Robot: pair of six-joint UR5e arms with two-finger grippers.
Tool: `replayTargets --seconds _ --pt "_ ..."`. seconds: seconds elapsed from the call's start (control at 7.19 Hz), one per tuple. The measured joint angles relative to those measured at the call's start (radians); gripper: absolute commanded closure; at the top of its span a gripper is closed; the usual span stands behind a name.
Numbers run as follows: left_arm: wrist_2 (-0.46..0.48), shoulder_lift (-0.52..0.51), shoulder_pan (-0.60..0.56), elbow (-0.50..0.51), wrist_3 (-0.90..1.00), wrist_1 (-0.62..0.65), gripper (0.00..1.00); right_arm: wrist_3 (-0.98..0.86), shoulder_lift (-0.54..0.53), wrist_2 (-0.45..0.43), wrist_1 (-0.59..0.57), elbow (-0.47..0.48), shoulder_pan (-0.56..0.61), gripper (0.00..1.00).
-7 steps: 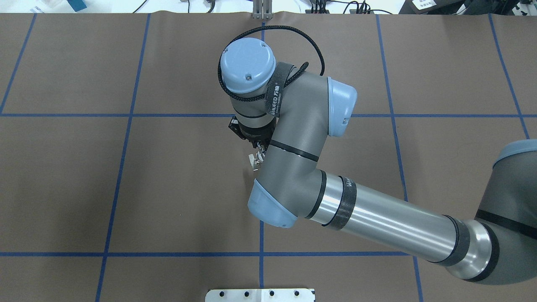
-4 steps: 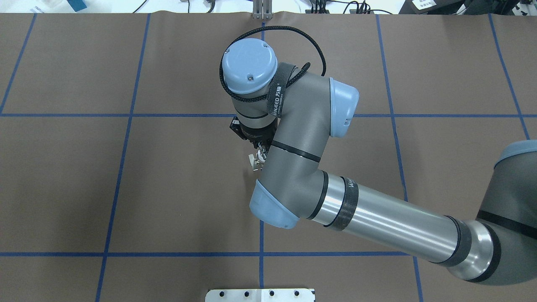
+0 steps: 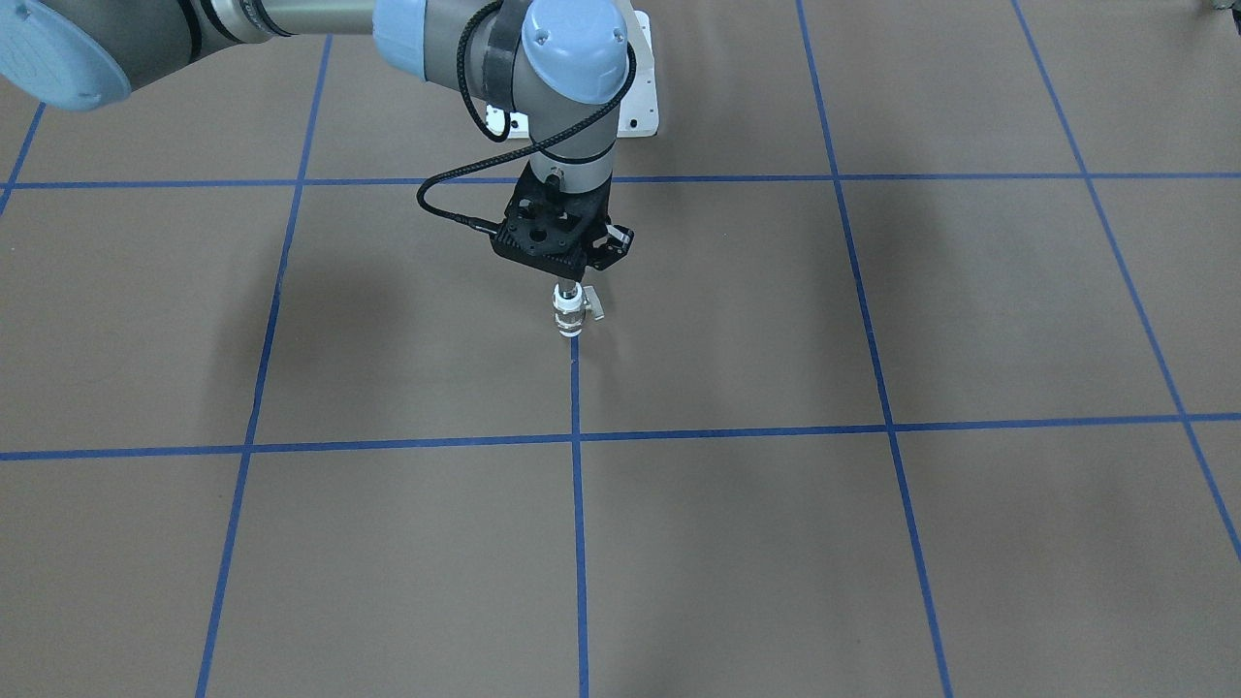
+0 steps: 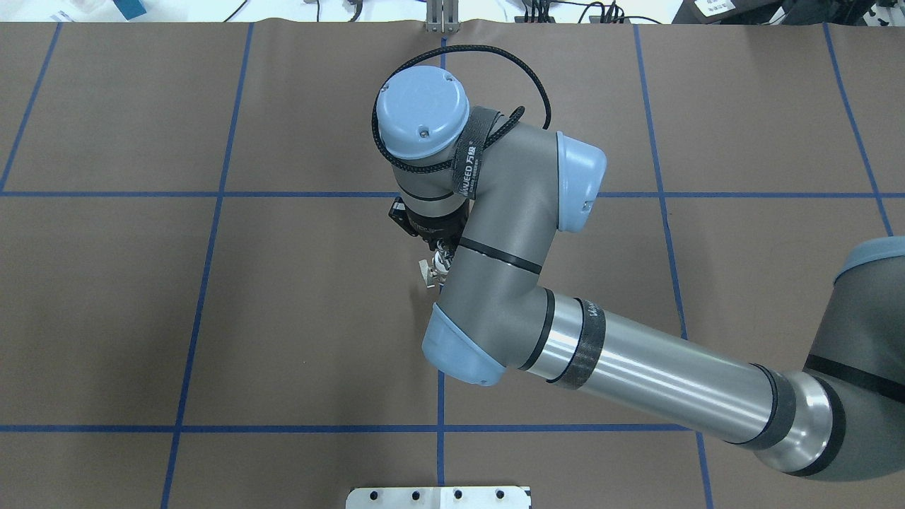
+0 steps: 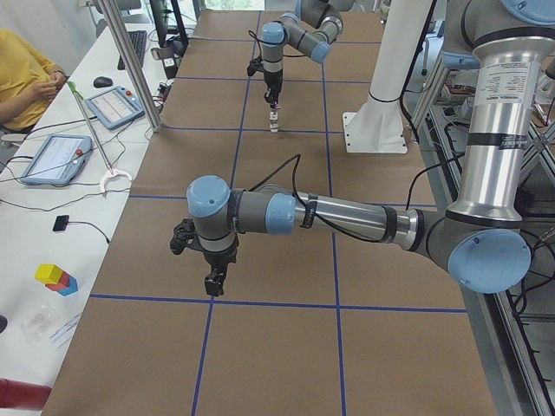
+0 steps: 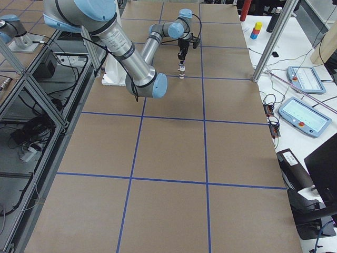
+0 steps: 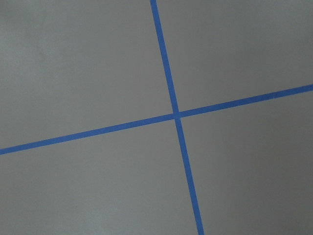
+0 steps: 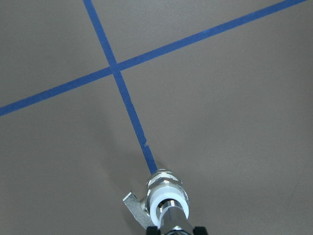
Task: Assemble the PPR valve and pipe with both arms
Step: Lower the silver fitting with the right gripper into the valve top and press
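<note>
The PPR valve (image 3: 571, 317) stands upright on the brown mat on a blue line, white ends, metal middle, grey lever to one side. The silver pipe (image 3: 567, 293) sits in its top end. My right gripper (image 3: 567, 283) points straight down and is shut on the pipe; the right wrist view shows the pipe (image 8: 174, 219) between the fingertips above the valve (image 8: 165, 195). In the overhead view my right forearm hides most of the valve (image 4: 428, 272). My left gripper (image 5: 212, 282) hangs over bare mat far from the valve; I cannot tell whether it is open.
A white pedestal base (image 3: 638, 97) stands behind the valve on the robot's side. A side bench with tablets (image 5: 111, 106), a seated person (image 5: 26, 76) and aluminium posts (image 5: 130, 61) runs along the far edge of the mat. Blue tape lines cross under the left wrist (image 7: 176, 115).
My right arm's wrist and elbow have drifted slightly to the right in the overhead view. The valve stays in the same spot.
</note>
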Motion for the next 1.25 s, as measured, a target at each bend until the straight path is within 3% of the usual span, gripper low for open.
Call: replayTargets --seconds 0.28,0.42,0.83,1.25 --pt "0.0 0.0 0.0 0.0 0.0 0.0 0.0 0.001 0.001 0.0 0.001 -0.001 0.0 0.64" --pt "0.0 0.0 0.0 0.0 0.0 0.0 0.0 0.001 -0.001 0.0 0.001 -0.001 0.0 0.54" --pt "-0.001 0.0 0.0 0.0 0.0 0.0 0.0 -0.001 -0.005 -0.001 0.002 -0.001 0.0 0.02" --pt "0.0 0.0 0.0 0.003 0.0 0.0 0.0 -0.014 -0.002 -0.002 0.003 0.007 0.001 0.01"
